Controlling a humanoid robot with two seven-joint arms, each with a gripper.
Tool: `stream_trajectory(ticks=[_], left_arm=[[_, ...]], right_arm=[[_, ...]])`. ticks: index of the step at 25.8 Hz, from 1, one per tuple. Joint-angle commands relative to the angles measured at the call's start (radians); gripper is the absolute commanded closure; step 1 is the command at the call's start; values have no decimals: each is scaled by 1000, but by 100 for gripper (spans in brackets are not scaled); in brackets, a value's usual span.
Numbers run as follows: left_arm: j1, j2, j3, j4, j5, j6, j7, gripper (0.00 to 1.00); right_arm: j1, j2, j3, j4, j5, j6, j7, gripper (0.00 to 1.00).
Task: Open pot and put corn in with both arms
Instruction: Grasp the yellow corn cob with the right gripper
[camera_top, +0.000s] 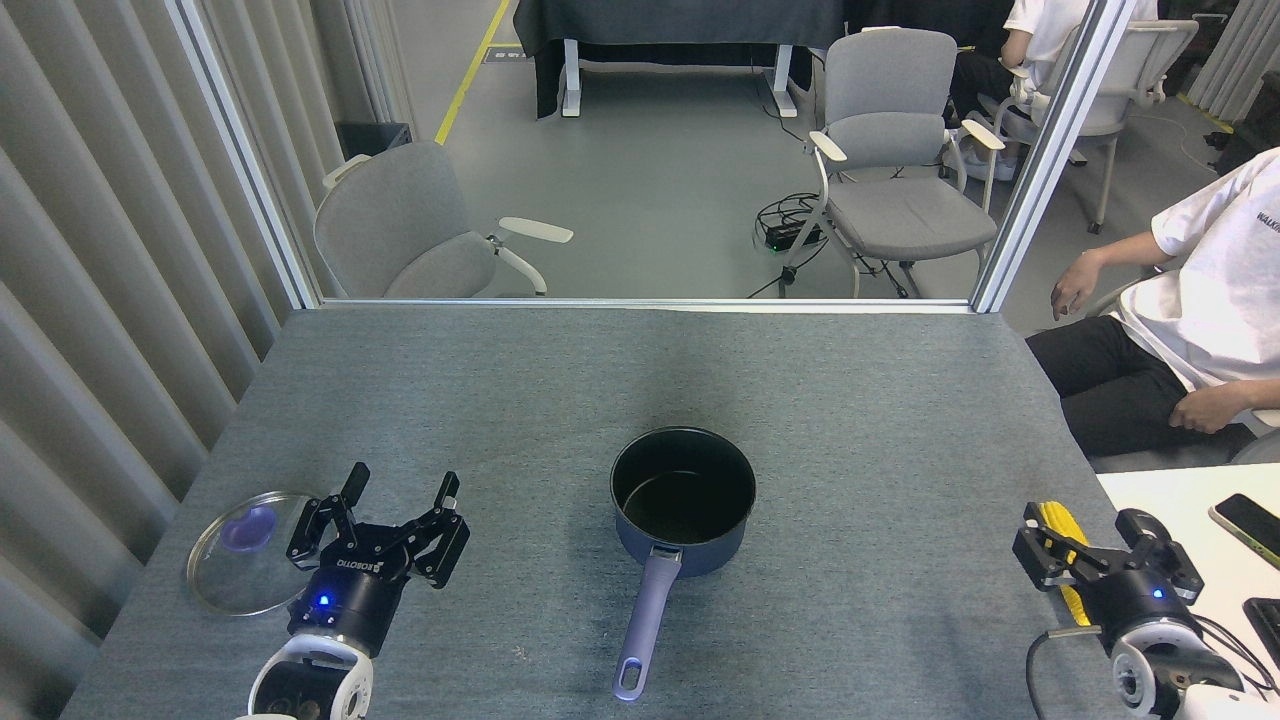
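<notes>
Corn is sitting between the spread-open right gripper, near the table edge; a sloppy pinch risks rolling it off. Left gripper is idling open too.

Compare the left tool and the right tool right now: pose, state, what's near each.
The left tool stands over bare table beside the glass lid, fingers spread and holding nothing. The right tool sits low at the table's right edge, straddling the corn, which shows between its fingers; it is not gripping the corn. The left one points up the table, while the right is tilted leftward. Both are black with a blue light.
</notes>
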Motion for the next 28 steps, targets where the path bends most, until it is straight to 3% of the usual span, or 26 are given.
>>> stream_trajectory(ticks=[1,5,13,16,21,24,25,26,28], left_arm=[[0,1,1,-1,0,3,-1,1],[-1,2,1,-3,-1,3,-1,1],[-3,4,14,-3,-1,6,-1,1],[-5,5,16,-3,-1,8,-1,1],[-1,7,25,-3,-1,8,-1,1],[-1,5,25,-3,-1,8,-1,1],[-1,5,25,-3,-1,8,-1,1],[-1,5,25,-3,-1,8,-1,1],[-3,5,27,0,-1,8,-1,1]], right_arm=[[-55,-60,-2,152,-13,-17,1,1],[-155,-53,26,324,4,-14,1,1],[-285,-48,165,530,21,-5,93,1],[-290,-42,225,553,20,-2,105,2],[-290,-44,228,561,20,0,105,4],[-293,-47,227,561,16,-2,105,16],[-295,-47,227,561,15,-3,105,22],[-295,-47,227,561,13,-2,105,35],[-293,-44,227,561,13,7,105,45]])
